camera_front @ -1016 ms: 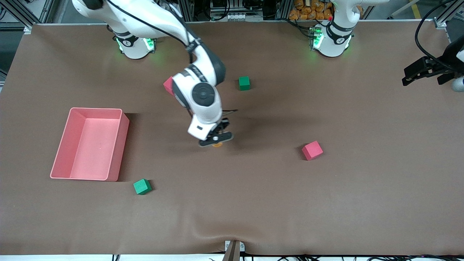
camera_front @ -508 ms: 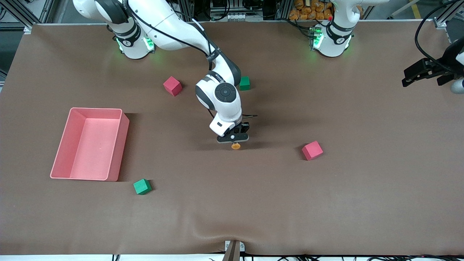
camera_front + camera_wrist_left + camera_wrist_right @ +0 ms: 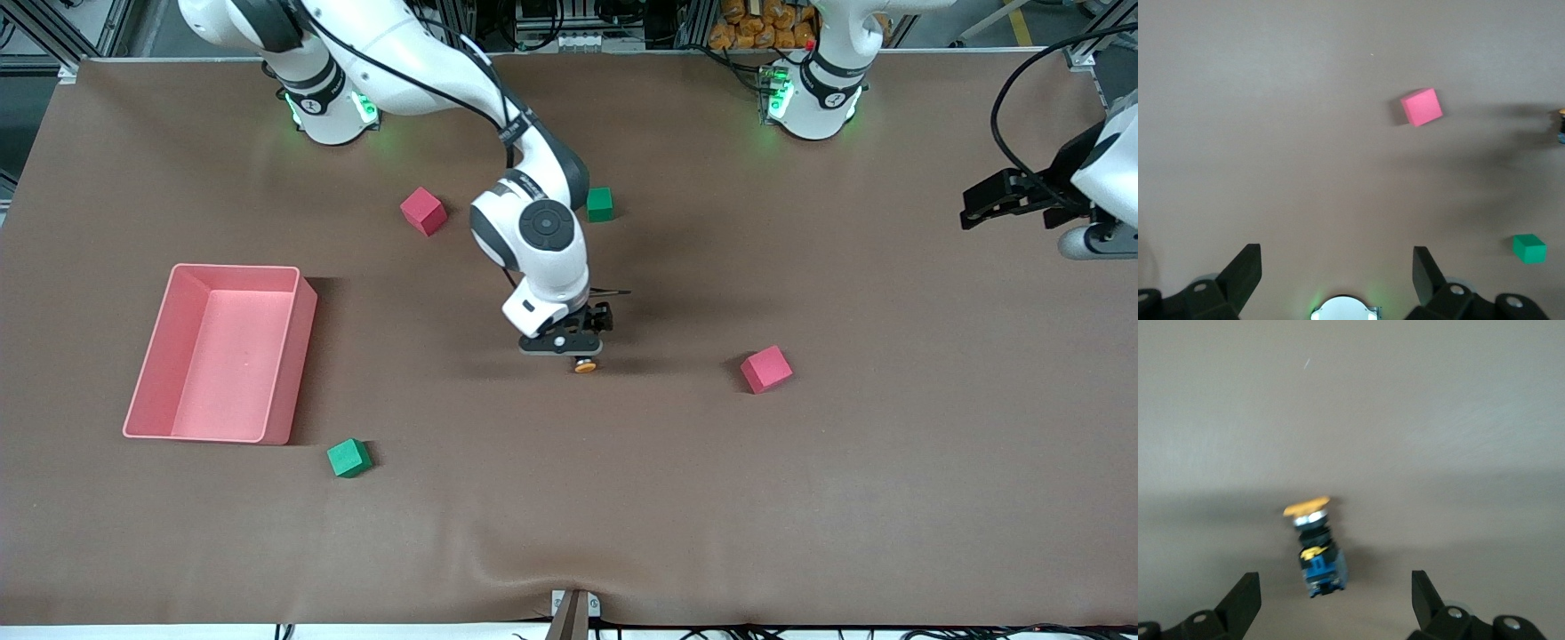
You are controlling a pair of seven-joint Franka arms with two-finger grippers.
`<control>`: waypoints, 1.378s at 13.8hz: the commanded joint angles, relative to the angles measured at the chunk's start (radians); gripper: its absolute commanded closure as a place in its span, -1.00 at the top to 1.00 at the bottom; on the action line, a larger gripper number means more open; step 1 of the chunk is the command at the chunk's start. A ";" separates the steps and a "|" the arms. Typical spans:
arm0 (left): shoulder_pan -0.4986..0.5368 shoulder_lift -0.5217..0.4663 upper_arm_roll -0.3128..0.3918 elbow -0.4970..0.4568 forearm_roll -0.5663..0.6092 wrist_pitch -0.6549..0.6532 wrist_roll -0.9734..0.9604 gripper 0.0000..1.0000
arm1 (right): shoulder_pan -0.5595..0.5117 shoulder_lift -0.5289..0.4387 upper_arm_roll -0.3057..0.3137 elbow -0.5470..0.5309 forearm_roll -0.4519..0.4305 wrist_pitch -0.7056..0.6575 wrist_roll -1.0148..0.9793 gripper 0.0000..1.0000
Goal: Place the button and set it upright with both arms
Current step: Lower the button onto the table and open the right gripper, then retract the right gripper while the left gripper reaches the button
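The button (image 3: pixel 584 364) lies on its side on the brown table near the middle, orange cap toward the front camera. In the right wrist view the button (image 3: pixel 1315 548) shows its orange cap and black-and-blue body between the fingers, touching neither. My right gripper (image 3: pixel 567 348) is open just above it, and the right wrist view (image 3: pixel 1335 597) shows its fingers wide apart. My left gripper (image 3: pixel 985 201) is open and empty, up over the left arm's end of the table; its fingers spread wide in the left wrist view (image 3: pixel 1335 267). The button's edge shows there (image 3: pixel 1561 127).
A pink bin (image 3: pixel 284 356) stands toward the right arm's end. A red cube (image 3: pixel 765 369) lies beside the button toward the left arm's end. Another red cube (image 3: pixel 423 211) and a green cube (image 3: pixel 600 204) lie nearer the bases. A second green cube (image 3: pixel 348 458) lies near the bin.
My right gripper carried the button toward the left arm's end, lowered it, opened and let it go onto the table. My left gripper has shifted a little toward the table's middle.
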State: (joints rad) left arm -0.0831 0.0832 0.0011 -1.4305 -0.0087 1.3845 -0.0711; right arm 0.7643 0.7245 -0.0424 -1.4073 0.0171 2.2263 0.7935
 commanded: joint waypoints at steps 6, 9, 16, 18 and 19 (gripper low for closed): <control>-0.038 0.095 0.000 0.015 -0.053 -0.009 -0.007 1.00 | -0.229 -0.256 0.016 -0.035 0.056 -0.318 -0.183 1.00; -0.078 0.125 0.000 0.015 -0.076 -0.009 -0.094 1.00 | -0.315 -0.338 0.013 -0.064 0.099 -0.442 -0.265 1.00; -0.265 0.259 0.003 0.018 -0.163 0.097 -0.303 1.00 | -0.546 -0.626 0.010 -0.398 0.116 -0.448 -0.590 1.00; -0.325 0.308 0.002 0.018 -0.172 0.158 -0.344 1.00 | -0.589 -0.697 0.009 -0.465 0.109 -0.447 -0.648 1.00; -0.363 0.335 0.002 0.019 -0.178 0.197 -0.392 1.00 | -0.612 -0.735 0.009 -0.505 0.107 -0.436 -0.657 1.00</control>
State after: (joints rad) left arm -0.3920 0.3670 -0.0060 -1.4348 -0.1652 1.5362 -0.4019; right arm 0.1952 0.1053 -0.0510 -1.7862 0.1208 1.7577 0.1734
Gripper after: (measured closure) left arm 0.000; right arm 0.000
